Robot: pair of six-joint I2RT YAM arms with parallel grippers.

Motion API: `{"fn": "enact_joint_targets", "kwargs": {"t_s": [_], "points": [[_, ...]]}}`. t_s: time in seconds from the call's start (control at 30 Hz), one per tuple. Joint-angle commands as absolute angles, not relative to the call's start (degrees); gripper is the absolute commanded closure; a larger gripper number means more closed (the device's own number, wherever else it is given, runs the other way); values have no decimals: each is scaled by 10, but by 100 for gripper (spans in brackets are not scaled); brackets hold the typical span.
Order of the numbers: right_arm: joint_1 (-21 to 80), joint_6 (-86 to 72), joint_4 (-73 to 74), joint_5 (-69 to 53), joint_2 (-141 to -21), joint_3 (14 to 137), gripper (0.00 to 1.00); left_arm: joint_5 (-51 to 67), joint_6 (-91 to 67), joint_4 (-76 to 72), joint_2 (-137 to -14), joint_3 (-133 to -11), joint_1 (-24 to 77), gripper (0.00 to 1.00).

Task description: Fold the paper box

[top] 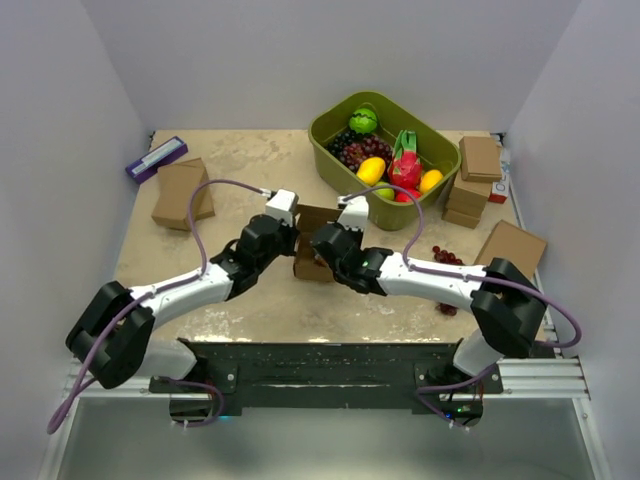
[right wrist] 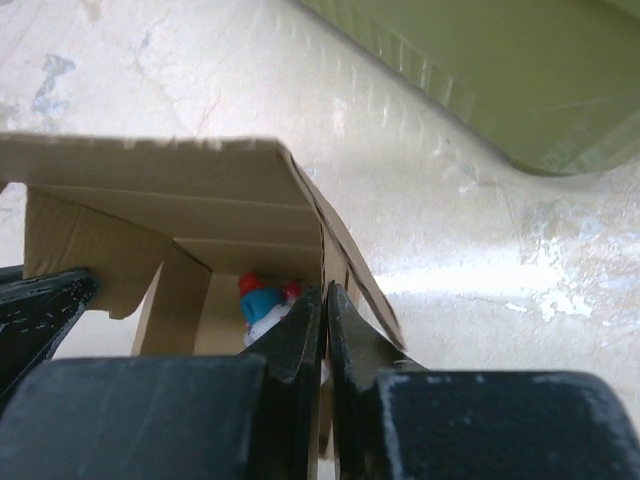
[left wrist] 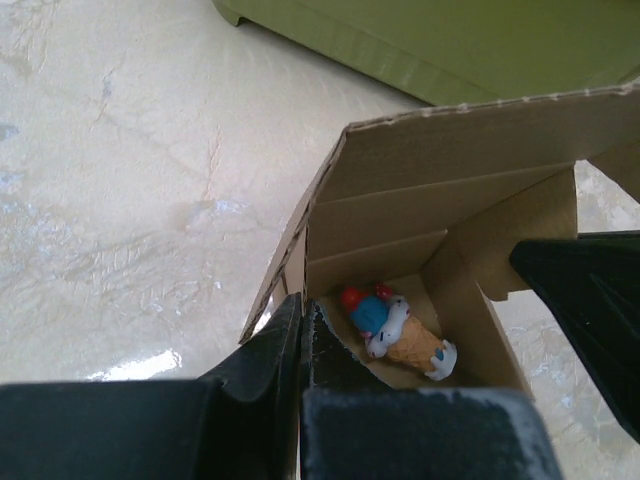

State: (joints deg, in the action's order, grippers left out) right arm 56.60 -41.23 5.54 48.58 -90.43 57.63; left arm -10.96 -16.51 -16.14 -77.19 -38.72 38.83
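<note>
I have the paper box (top: pixel 312 250) just in front of the green bin (top: pixel 398 214). The left gripper (left wrist: pixel 302 332) and right gripper (right wrist: pixel 324 322) each pinch a side wall, likely steadying it for closing over the toy (left wrist: pixel 395 335).

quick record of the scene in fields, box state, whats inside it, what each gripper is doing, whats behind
box: paper box, half-folded, top open, lid flap raised
inside: small toy on the box floor
left gripper: shut on one side wall of the box
right gripper: shut on the opposite side wall
behind: green bin holding fruit
</note>
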Motion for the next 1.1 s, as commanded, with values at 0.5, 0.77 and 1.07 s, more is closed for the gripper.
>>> {"fn": "enact_joint_targets", "kwargs": {"t_s": [0.5, 0.77, 1.07], "points": [[622, -543, 115, 509, -900, 526, 75, -166, -247, -221, -728, -259, 464, 100], [633, -558, 112, 507, -906, 505, 74, -145, -281, -270, -730, -234, 482, 100], [658, -546, 132, 512, -876, 506, 48, -185, -281, -241, -740, -214, 483, 100]]}}
